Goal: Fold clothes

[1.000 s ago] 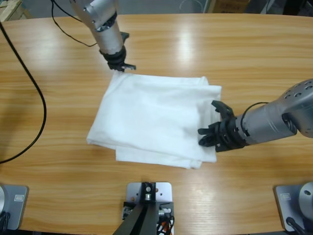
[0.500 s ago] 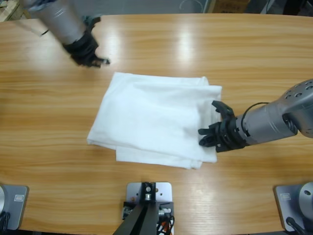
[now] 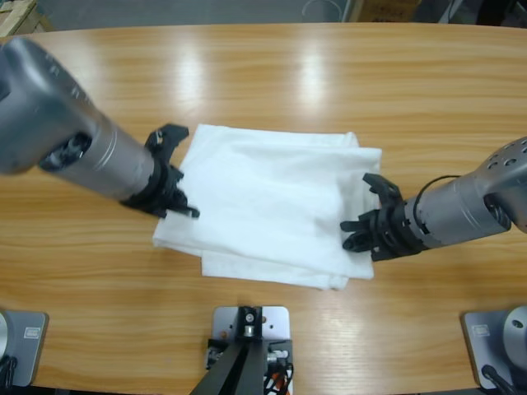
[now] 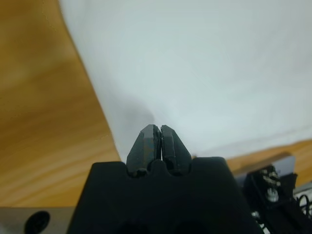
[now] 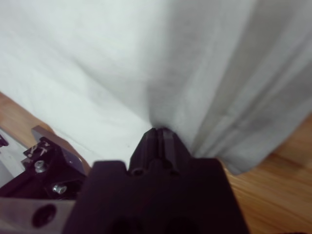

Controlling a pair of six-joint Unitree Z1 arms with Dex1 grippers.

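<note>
White T-shirt (image 3: 272, 206), folded into a rough rectangle of several layers, lies flat on the wooden bench (image 3: 329, 82) a little below the middle of the high view, its stacked edges stepping out along the near side and at the right end. No lettering shows on the upper face. The left gripper (image 3: 169, 193) comes in from the left edge on a thick silver-grey arm (image 3: 74, 140) and hovers at the shirt's left edge; in the left wrist view (image 4: 157, 134) its two black jaws are pressed tight together, tips a little above the white cloth (image 4: 204, 68) just where it meets the bare wood, but whether any fabric is pinched between them cannot be told. The right gripper (image 3: 370, 226) reaches in from the right edge on the other silver-grey arm (image 3: 469, 210) and rests on the shirt's right end, near the lower corner. In the right wrist view (image 5: 158, 136) its jaws are likewise clenched shut, their tips buried in a dimple of cloth (image 5: 97, 63) from which creases fan out, with folded layers hanging in ridges to the right; whether cloth is caught between them is not clear. The two grippers stand well apart, one at each end of the shirt.
</note>
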